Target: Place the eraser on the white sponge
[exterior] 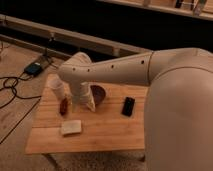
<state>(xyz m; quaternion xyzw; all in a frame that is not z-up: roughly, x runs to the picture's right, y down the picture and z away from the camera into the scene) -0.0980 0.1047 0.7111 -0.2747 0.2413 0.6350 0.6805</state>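
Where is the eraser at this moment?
In the camera view, the eraser lies on the right part of the table, just right of the dark bowl; the tool hangs at that bowl's left edge.

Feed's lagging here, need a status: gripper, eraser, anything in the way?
Gripper low over table, between dark red object and bowl. Eraser on table, not held. White sponge bare. Bowl sits between gripper and eraser.
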